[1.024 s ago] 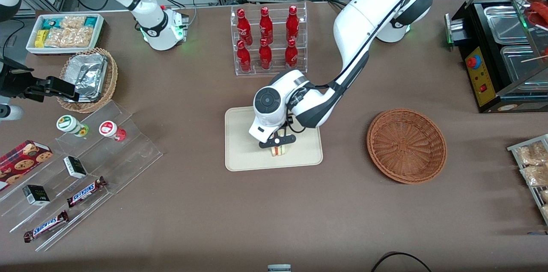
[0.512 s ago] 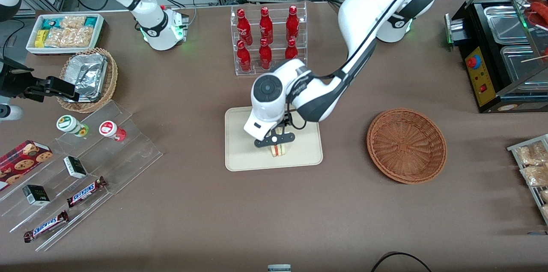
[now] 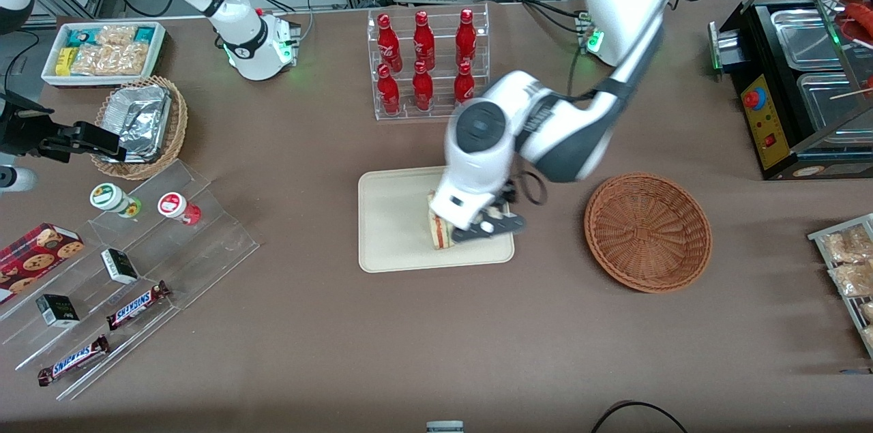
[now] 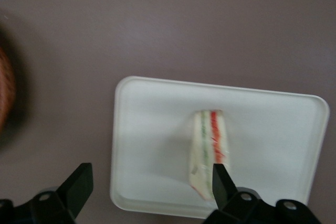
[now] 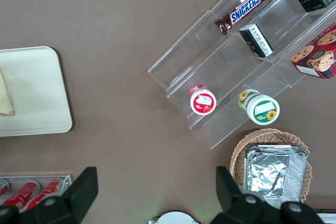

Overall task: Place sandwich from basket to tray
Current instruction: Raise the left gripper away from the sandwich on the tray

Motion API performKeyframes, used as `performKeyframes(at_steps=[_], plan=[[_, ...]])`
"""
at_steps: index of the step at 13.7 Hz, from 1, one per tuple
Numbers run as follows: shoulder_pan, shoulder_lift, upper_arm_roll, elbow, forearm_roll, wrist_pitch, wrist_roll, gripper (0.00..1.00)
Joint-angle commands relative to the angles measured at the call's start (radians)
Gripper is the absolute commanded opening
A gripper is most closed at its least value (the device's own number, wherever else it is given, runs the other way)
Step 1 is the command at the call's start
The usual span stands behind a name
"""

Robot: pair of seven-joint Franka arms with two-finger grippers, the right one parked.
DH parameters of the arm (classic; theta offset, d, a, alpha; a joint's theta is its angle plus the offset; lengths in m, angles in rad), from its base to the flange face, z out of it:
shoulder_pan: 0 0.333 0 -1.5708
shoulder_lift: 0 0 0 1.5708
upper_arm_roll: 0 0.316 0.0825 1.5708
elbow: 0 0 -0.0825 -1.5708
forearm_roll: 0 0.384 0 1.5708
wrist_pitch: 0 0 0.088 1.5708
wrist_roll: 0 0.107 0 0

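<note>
The sandwich [image 3: 440, 228] lies on the tray [image 3: 392, 228], near the middle, striped cut edge facing the front camera. The gripper [image 4: 147, 190] hangs above it, toward the tray's edge nearest the basket [image 3: 648, 232], with its jaws spread wide and holding nothing. The basket sits on the brown table [image 3: 436, 337], toward the working arm's end.

The word SNICKERS reads in white-edged blue letters on two brown chocolate bars lying on the clear acrylic stepped stand [image 3: 136, 262] toward the parked arm's end of the table: one bar [image 3: 137, 305] on a higher step, the other bar [image 3: 73, 359] nearer the front camera. The right wrist view shows the same wordmark on one bar [image 5: 247, 8]. Nothing else is legible.
</note>
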Motion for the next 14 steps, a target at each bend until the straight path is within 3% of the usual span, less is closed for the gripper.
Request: performKeyframes(at_steps=[1, 4, 8, 12, 14], plan=[[0.107, -0.109, -0.009, -0.132, -0.041, -0.002, 0.138, 1.0], [0.199, -0.189, -0.009, -0.206, -0.084, -0.005, 0.286, 1.0], [0.276, -0.278, -0.006, -0.29, -0.089, -0.01, 0.359, 1.0], [0.37, -0.445, 0.007, -0.446, -0.095, -0.03, 0.537, 1.0], [0.373, -0.539, 0.059, -0.531, -0.147, -0.032, 0.609, 1.0]])
